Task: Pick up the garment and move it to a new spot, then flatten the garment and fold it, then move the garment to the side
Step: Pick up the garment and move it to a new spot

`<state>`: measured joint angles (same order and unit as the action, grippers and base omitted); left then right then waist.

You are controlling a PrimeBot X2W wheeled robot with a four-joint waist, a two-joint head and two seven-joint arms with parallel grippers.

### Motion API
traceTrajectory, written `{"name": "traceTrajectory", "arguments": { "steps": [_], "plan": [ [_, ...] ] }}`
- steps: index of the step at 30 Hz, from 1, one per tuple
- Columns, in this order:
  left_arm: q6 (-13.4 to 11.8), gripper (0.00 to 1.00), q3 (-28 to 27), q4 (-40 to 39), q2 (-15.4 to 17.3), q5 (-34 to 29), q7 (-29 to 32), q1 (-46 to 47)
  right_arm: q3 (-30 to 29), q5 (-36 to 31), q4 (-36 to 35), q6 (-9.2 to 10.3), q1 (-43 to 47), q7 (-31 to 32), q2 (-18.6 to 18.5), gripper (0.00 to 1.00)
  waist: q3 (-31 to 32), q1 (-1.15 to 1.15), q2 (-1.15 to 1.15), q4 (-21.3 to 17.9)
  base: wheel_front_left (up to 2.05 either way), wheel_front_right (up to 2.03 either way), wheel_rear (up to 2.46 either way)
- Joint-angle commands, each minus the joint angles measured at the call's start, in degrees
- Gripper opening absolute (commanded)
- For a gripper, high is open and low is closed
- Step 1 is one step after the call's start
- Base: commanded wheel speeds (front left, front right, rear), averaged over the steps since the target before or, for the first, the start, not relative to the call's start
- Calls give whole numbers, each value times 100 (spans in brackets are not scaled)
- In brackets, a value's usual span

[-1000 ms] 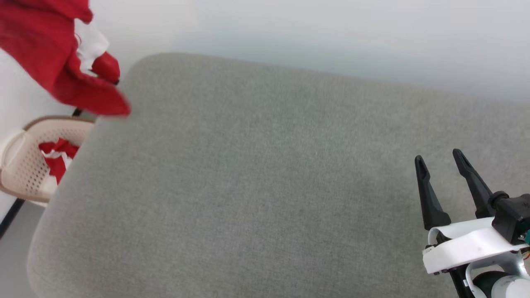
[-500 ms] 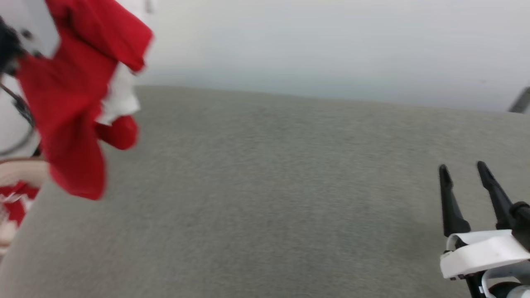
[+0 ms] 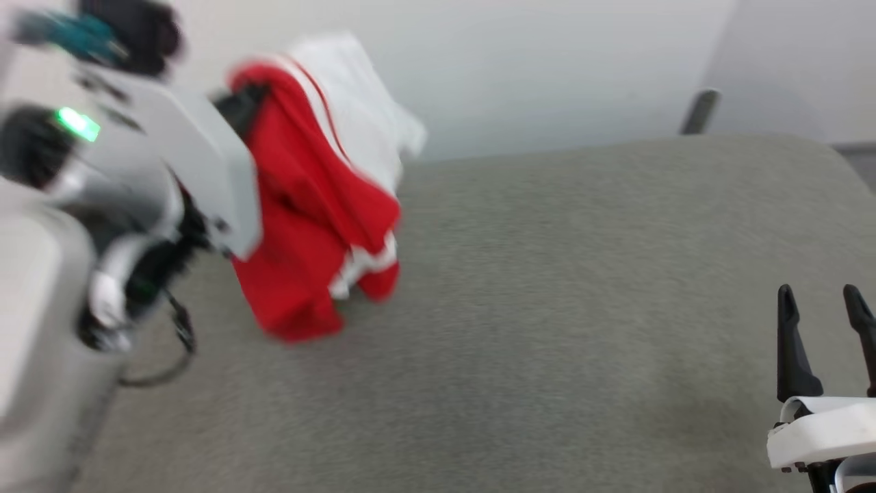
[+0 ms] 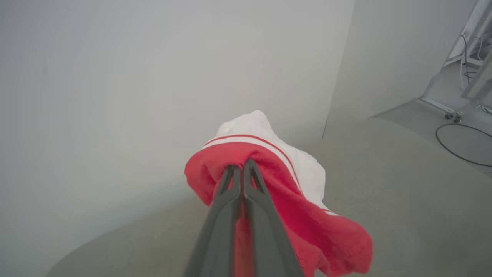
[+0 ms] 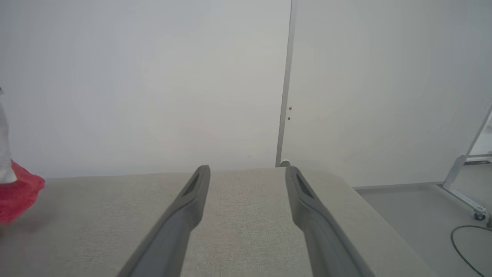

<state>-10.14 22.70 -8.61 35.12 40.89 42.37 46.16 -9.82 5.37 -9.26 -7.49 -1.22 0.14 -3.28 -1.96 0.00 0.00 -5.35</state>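
While dangling bunched over the grey counter, the garment in clenched left fingers, right fingers spread, empty.

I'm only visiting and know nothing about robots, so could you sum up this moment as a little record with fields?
surface: grey fabric, rounded corners
garment: red and white shirt, bunched, hanging over the surface's left part
left gripper: shut on the garment
right gripper: open, empty, over the surface's right part
stage: garment lifted, not yet laid flat or folded
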Motion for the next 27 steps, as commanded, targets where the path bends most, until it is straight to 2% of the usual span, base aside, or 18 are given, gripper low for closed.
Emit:
{"name": "traceTrajectory", "arguments": {
  "steps": [1, 7, 14, 22, 23, 26, 27],
  "plan": [
    [-49, 0, 42, 14, -43, 39, 8, -147, 14, 3, 17, -1, 57, -29, 22, 100, -127, 0, 0, -517, 0, 0, 0],
    [-84, 0, 403, 444, -405, 235, -12, -790, 138, 95, 147, -1, 33, -123, 39, 100, -238, 0, 0, -858, 0, 0, 0],
    [119, 0, 733, 1625, -731, 400, -153, -1282, 388, 268, 447, -1, -77, -297, 44, 100, -349, 0, 0, -1149, 0, 0, 0],
    [423, 0, 1019, 3078, -1165, 507, -213, -1268, 569, 360, 641, -1, -197, -422, 43, 100, -403, 0, 0, -1326, 0, 0, 0],
    [473, 24, 1032, 3187, -1214, 540, -215, -1223, 578, 372, 654, -1, -199, -426, 44, 100, -408, 0, 0, -1330, 0, 0, 0],
    [610, 49, 1069, 3455, -1289, 585, -190, -1084, 598, 376, 700, -1, -232, -448, 43, 100, -396, 0, 0, -1306, 0, 0, 0],
    [627, 100, 1059, 3514, -1326, 624, -174, -1037, 596, 374, 716, -1, -240, -450, 43, 100, -378, 0, 0, -1280, 0, 0, 0]
  ]
}}
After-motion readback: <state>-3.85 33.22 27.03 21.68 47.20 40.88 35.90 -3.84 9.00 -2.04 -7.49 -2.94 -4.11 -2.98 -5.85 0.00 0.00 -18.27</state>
